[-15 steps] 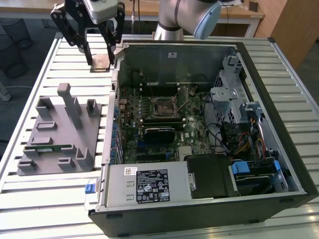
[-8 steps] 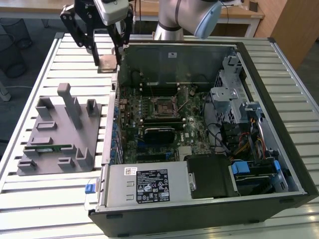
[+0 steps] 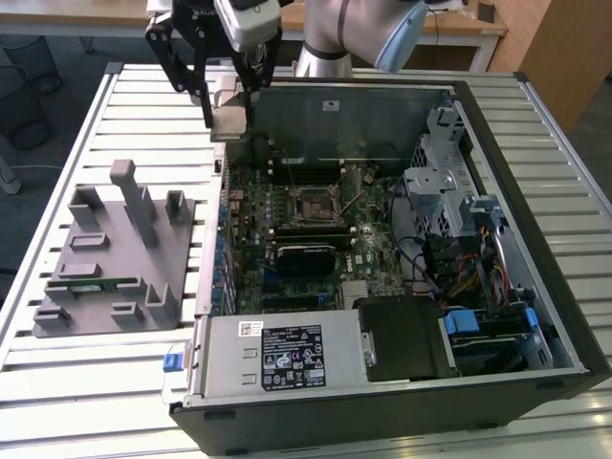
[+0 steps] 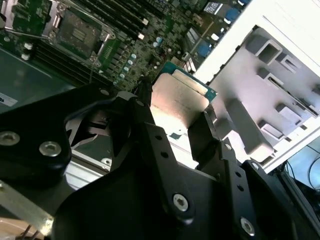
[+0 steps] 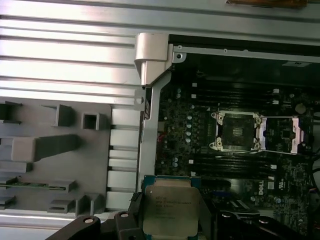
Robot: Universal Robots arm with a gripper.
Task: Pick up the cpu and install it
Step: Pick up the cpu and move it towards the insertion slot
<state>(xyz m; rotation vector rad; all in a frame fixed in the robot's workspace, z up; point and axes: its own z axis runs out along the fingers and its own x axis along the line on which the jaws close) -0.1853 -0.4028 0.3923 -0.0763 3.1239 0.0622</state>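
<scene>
My gripper (image 3: 229, 113) hangs over the back left corner of the open computer case (image 3: 535, 239), shut on the cpu (image 3: 229, 121), a flat square chip with a pale silver top. In both wrist views the cpu (image 5: 170, 207) (image 4: 177, 97) sits clamped by its edges between the black fingers (image 4: 145, 120). The open cpu socket (image 3: 314, 206) (image 5: 239, 131) (image 4: 77, 32) lies on the green motherboard, with its metal frame swung up. It is lower than the chip and toward the exterior view's right.
A grey plastic fixture (image 3: 105, 258) (image 5: 50, 150) stands on the slatted table on the exterior view's left, with a green memory stick (image 3: 91, 284) lying in it. Inside the case are a black block (image 3: 306, 256), a grey power supply (image 3: 277, 354) and drive bays with cables (image 3: 459, 239).
</scene>
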